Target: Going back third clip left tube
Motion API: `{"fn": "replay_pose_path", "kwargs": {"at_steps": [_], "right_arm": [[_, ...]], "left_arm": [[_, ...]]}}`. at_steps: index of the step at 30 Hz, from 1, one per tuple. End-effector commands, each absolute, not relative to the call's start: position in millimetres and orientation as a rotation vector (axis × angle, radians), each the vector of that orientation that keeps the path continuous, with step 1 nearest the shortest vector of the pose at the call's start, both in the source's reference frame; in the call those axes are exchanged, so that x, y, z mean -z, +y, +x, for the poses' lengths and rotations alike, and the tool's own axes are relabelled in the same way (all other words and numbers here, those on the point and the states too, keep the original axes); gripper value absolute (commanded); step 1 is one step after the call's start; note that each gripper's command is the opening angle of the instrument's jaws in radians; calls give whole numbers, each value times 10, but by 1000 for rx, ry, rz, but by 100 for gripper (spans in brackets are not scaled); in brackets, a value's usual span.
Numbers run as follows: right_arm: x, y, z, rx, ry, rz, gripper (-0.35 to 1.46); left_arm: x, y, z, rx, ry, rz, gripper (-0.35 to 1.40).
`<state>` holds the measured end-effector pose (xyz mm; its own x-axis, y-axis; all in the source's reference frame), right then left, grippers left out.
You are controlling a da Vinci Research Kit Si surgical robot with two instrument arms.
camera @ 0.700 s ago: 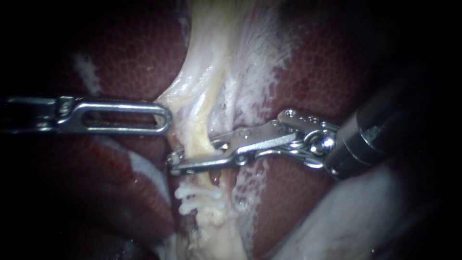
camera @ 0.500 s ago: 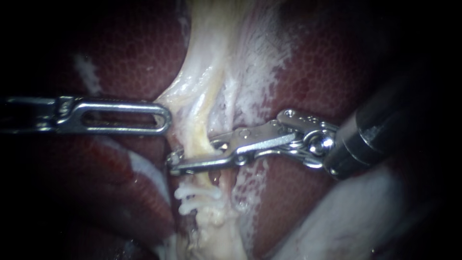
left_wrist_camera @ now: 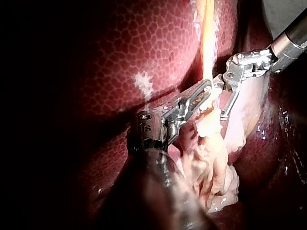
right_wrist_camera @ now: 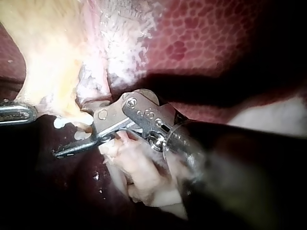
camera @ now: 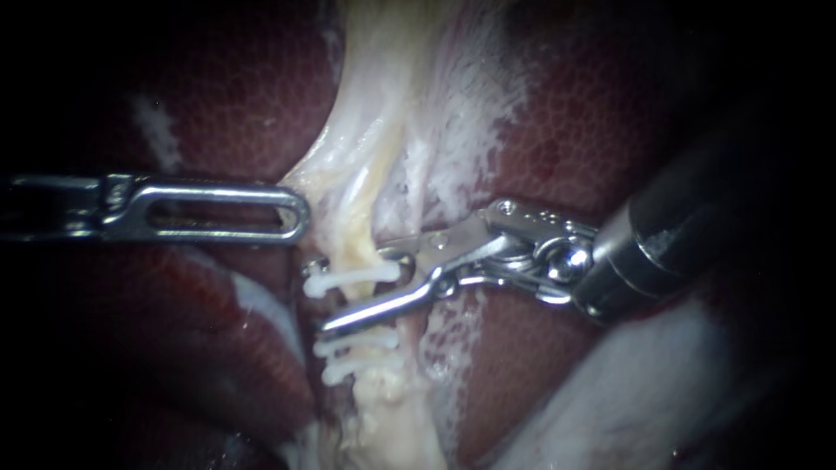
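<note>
A pale yellow tube (camera: 355, 239) runs down between the dark red liver lobes. Three white clips cross it: one upper clip (camera: 353, 277) and two lower clips (camera: 355, 350) close together. My right instrument (camera: 355, 292) comes in from the right, its jaws open astride the tube. The upper clip lies free between them, and the lower jaw slants down over the tube. My left instrument (camera: 300, 213) lies level, its slotted jaws shut on the edge of the pale tissue (camera: 326, 170). In the right wrist view the right instrument (right_wrist_camera: 72, 141) stands open beside a white clip (right_wrist_camera: 81, 135).
Mottled red liver (camera: 575, 113) lies on both sides of the tube. Frayed white tissue (camera: 461, 130) spreads to the right of the tube. A pale mass (camera: 627, 392) fills the lower right. The pale, lumpy stump of the tube (camera: 383, 418) continues below the clips.
My right instrument's jaws have opened off the tube, leaving a white clip where they were shut. Its wrist has shifted slightly left. The left instrument has not moved.
</note>
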<state>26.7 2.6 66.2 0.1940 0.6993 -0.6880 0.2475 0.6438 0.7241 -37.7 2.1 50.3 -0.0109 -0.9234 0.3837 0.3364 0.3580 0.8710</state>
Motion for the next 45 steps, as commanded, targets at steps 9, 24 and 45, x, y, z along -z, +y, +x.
{"fn": "replay_pose_path", "kwargs": {"at_steps": [9,24,45], "right_arm": [[-669,30,263,-295,1412,759,60],[-676,35,233,-198,1440,674,60],[-635,40,98,-249,1412,607,60]], "left_arm": [[-503,20,-378,1116,-1174,648,-35],[-502,20,-377,1116,-1174,648,-35],[-507,21,-377,1114,-1174,648,-35]]}}
